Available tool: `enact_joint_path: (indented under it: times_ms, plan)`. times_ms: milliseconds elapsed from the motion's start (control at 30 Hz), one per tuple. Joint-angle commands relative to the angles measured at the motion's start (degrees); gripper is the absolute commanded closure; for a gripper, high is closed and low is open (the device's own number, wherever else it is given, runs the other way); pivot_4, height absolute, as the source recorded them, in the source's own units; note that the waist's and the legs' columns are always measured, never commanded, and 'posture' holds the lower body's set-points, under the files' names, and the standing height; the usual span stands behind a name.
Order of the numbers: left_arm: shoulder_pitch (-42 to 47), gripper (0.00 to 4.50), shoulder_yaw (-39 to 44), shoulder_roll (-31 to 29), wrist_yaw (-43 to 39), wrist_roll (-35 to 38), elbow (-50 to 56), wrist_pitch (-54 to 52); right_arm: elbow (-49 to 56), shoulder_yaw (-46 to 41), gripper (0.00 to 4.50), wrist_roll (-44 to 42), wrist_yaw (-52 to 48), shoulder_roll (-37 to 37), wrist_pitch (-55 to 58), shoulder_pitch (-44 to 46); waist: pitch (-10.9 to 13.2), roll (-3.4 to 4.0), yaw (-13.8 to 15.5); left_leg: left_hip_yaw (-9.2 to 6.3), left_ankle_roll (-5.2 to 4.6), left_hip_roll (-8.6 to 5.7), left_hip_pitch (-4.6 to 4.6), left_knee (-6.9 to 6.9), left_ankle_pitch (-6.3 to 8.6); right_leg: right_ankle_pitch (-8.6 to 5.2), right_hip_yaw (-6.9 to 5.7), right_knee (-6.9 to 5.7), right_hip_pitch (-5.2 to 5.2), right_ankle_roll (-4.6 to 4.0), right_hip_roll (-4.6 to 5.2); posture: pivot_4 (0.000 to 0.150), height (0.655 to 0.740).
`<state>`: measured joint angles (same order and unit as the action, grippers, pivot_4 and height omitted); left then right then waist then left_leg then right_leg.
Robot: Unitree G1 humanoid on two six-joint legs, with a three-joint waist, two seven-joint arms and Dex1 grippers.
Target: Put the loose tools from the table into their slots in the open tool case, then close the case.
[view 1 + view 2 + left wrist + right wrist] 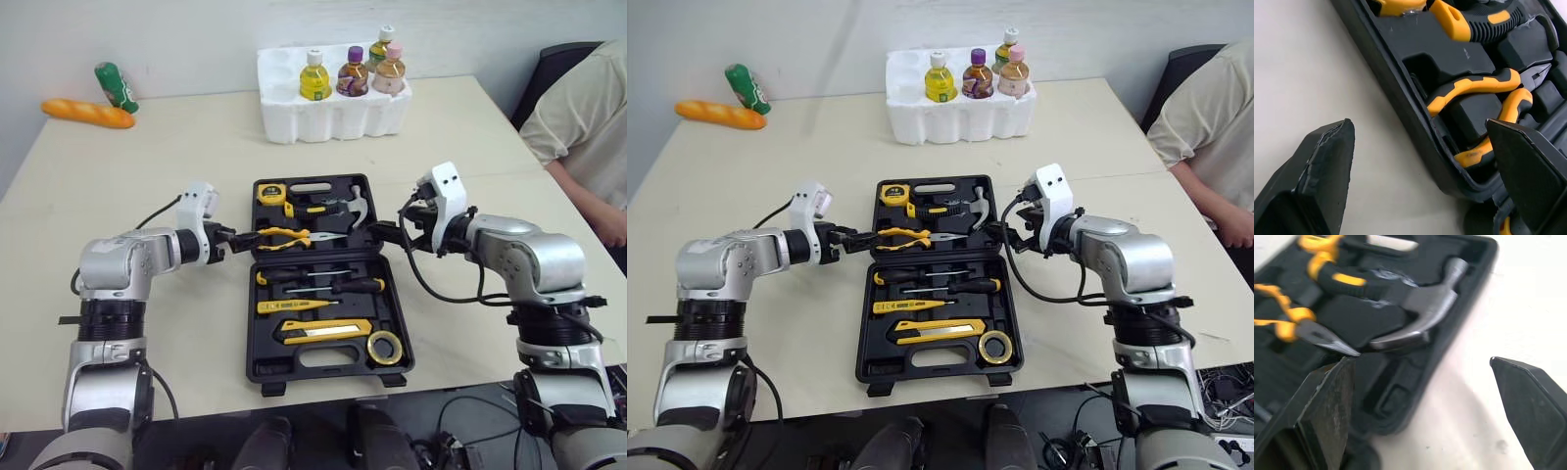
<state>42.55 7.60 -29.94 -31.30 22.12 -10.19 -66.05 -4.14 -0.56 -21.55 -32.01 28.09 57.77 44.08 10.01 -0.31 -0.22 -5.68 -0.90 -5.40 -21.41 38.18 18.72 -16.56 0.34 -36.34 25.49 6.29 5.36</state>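
The black tool case point(323, 358) lies open in the middle of the table. In its slots sit the yellow-handled pliers point(289, 236), a hammer point(348, 208), a tape measure point(271, 193), screwdrivers point(323, 285), a utility knife point(323, 330) and a tape roll point(385, 347). My left gripper point(240, 240) is open at the case's left edge, level with the pliers point(1474, 87), and its fingers straddle the rim point(1391, 63). At the right edge my right gripper point(384, 231) is open beside the hammer head point(1420, 308). Neither holds anything.
A white foam tray point(333, 103) with several bottles stands behind the case. A bread loaf point(88, 113) and a green bottle point(116, 86) lie at the back left. A person point(588, 117) sits at the table's right side.
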Motion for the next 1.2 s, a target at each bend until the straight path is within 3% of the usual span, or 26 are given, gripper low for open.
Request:
enact_joint_path:
  times_ms: [33,500,567,667,833,933,1200]
  plan:
    - [1.47,0.03,-1.42,-0.31,0.59,-1.0,-1.06,0.78,-2.12,-0.04,0.0,1.36,2.07,-1.32,-0.94,2.55,0.0,0.0,-0.16,0.0,0.0,0.0,0.0,0.0,0.0,0.0,0.0,0.0,0.01,0.0,-0.01,0.15,0.7374]
    - [-0.12,0.03,-3.62,0.75,1.67,-1.93,-2.07,3.38,-8.07,2.42,0.0,5.65,6.3,-4.92,0.0,3.99,-0.02,0.0,-0.23,0.0,0.01,-0.03,0.04,0.04,0.0,0.0,0.0,-0.11,0.04,0.0,0.0,0.15,0.7374]
    - [-0.15,0.61,-3.9,0.82,1.51,-2.02,-2.4,3.56,-7.87,2.92,0.0,5.83,5.97,-4.84,-0.22,3.8,-0.03,-0.02,-0.23,0.0,0.01,-0.03,0.05,0.04,0.0,0.0,0.0,-0.12,0.04,0.0,0.01,0.15,0.7374]
    - [-0.55,1.76,-5.72,0.66,1.34,-3.09,-2.92,4.01,-7.68,2.77,0.8,5.63,6.09,-5.0,0.74,3.74,-0.08,-0.01,-0.22,0.0,0.01,-0.03,0.08,0.04,-0.01,0.0,0.01,-0.14,0.02,0.0,0.0,0.15,0.7374]
    - [-1.61,3.81,-6.37,2.53,1.18,-2.37,-1.78,4.08,-6.92,3.28,3.26,5.32,6.29,-6.08,1.89,2.31,-0.25,-0.06,0.15,-0.01,0.04,-0.05,0.15,0.08,-0.02,0.0,0.01,-0.19,-0.05,0.0,0.02,0.15,0.7374]
    - [-2.87,4.04,-7.04,2.91,0.81,-1.97,0.16,3.41,-6.45,3.02,4.43,5.22,7.3,-7.24,2.39,1.28,-0.87,-0.06,0.05,-0.01,0.04,-0.06,0.23,0.03,-0.02,0.0,0.02,-0.19,-0.09,0.0,0.03,0.15,0.7374]
    - [-4.84,4.11,-6.32,3.88,1.44,-1.14,2.91,1.55,-6.33,2.69,4.5,5.5,8.8,-7.99,1.82,-0.07,-1.59,-0.06,0.11,-0.05,0.03,-0.08,0.27,-0.03,-0.01,0.0,0.03,-0.16,-0.14,0.0,0.04,0.15,0.7374]
